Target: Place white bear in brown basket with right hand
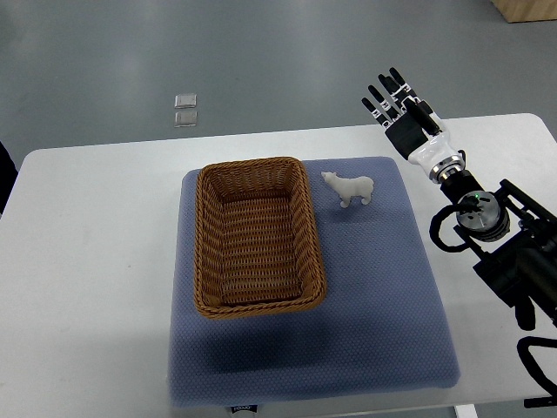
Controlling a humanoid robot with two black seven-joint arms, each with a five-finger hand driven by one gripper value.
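The right hand (pixel 402 109) hovers with fingers spread and straight, holding nothing, past the far right corner of the blue mat (pixel 383 287). The white bear (pixel 350 188) stands on the mat, well apart from the hand and just beside the brown basket (pixel 257 237), which is empty. The bear is small and light, so a reach from the right could tip it or push it against the basket's rim before the fingers close. The mat lies on the white counter (pixel 87 261).
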